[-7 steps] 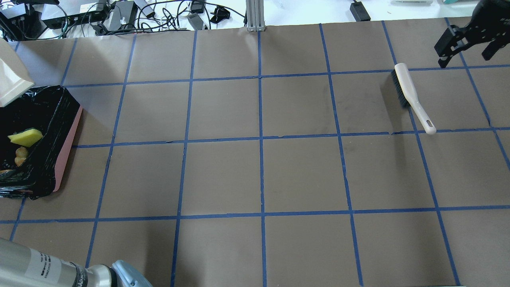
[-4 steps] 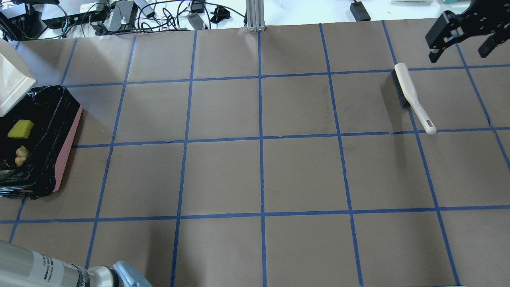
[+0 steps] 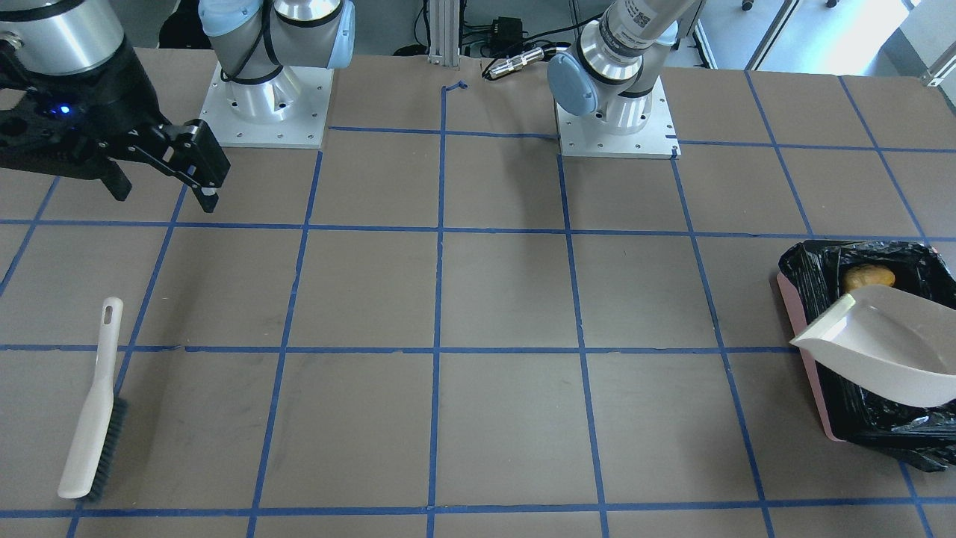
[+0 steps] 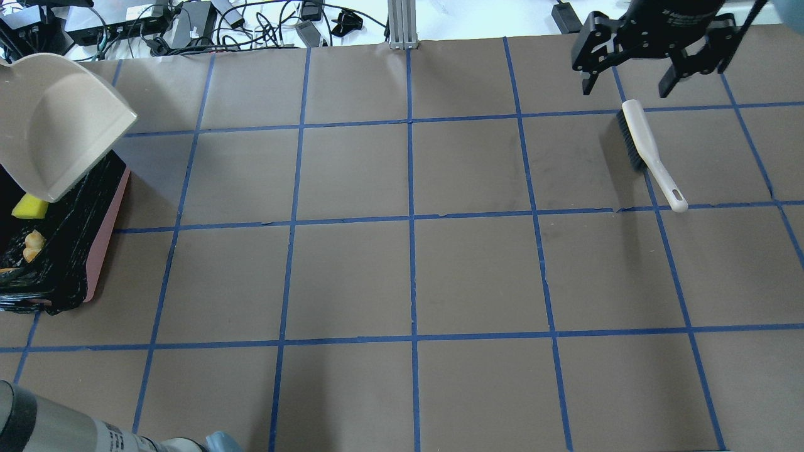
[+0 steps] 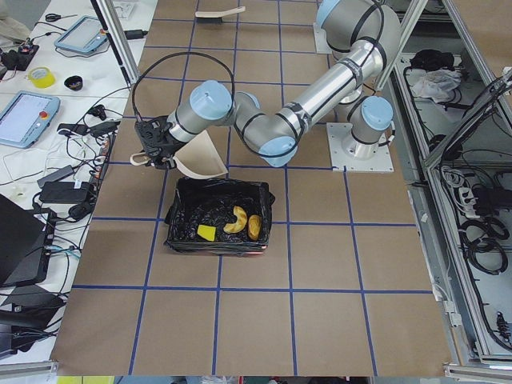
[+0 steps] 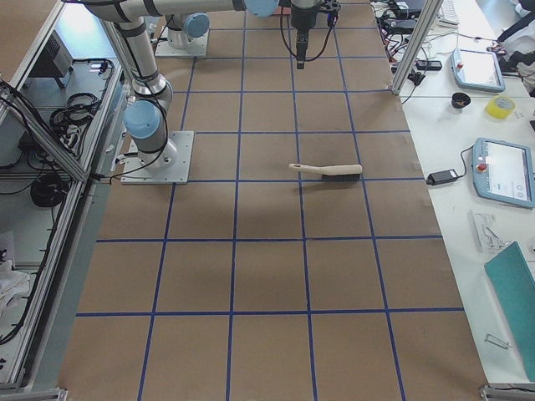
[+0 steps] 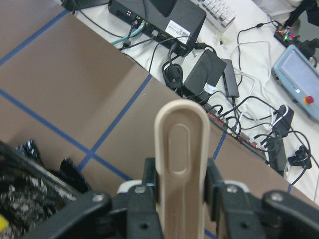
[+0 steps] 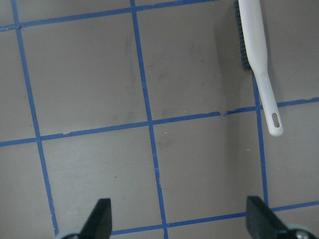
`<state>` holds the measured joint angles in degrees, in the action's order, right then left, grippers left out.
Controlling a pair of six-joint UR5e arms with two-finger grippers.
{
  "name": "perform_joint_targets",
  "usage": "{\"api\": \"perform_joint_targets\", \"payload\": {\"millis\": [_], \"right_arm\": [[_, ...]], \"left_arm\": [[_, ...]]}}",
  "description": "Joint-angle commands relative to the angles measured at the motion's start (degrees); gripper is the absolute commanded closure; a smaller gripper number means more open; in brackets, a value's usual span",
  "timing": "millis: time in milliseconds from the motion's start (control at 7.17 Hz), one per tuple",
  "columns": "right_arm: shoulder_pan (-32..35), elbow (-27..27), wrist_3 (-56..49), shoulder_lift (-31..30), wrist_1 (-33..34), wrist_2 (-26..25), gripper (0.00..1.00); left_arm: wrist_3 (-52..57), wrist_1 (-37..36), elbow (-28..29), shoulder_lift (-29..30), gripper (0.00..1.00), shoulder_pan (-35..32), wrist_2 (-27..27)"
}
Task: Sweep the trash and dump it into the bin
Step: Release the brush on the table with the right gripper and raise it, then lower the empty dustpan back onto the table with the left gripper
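At the table's left end stands the bin [image 4: 105,242], and all the trash I can make out lies inside it on the black liner [image 4: 75,207]: a yellow-green wedge [image 4: 28,207], a golden-brown lump [image 3: 868,277] and a pale crescent [image 5: 236,220]. The dustpan [image 4: 63,125] hangs tilted over the bin's far end. Its scoop looks empty, its lip is over the bin, and its handle [image 7: 181,164] runs away toward the cable-strewn edge. The left gripper [image 7: 180,186] is clamped on that handle, one finger on either side. The bin therefore lies on the robot's side of that hand. I judge the dumping done, so what remains is to draw the pan clear along its handle's line without the lip catching the liner. Well apart, across the taped grid to the right, the brush [image 4: 647,154] lies flat. Its long axis slants from the bristle head on the far side to the handle tip nearer the robot. The right gripper [image 4: 626,86] hovers just beyond the bristle end, fingers spread wide with nothing between them, and is much the nearer arm to the brush.
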<state>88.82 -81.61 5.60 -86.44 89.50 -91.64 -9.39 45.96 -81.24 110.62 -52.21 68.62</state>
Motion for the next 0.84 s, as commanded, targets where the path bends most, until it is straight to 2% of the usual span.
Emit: {"api": "perform_joint_targets", "payload": {"millis": [0,139,279,418,558,697], "right_arm": [[1.45,-3.63,-7.02,0.39,9.93,-0.20,0.07],[0.40,-3.39,-9.96,0.65,15.90,-0.03,0.01],[-0.66,-2.95,-9.99,0.66,16.31,0.23,0.00],[-1.19,-2.86,-10.08,0.66,16.23,-0.11,0.00],[-1.80,-2.86,-10.08,0.66,15.71,-0.11,0.00],[-2.42,-2.94,-10.08,0.66,15.53,0.41,0.00]], "left_arm": [[-13.32,10.06,-0.67,-2.24,1.00,-6.39,11.59],[-20.25,12.89,-1.28,-2.16,1.00,-8.85,14.93],[-27.72,13.01,-3.90,-2.08,1.00,-12.00,17.84],[-35.10,12.05,-6.45,-1.03,1.00,-16.13,25.26],[-44.92,12.22,-7.61,0.02,1.00,-19.30,29.17],[-49.19,12.31,-7.79,1.43,1.00,-20.72,29.38]]}}
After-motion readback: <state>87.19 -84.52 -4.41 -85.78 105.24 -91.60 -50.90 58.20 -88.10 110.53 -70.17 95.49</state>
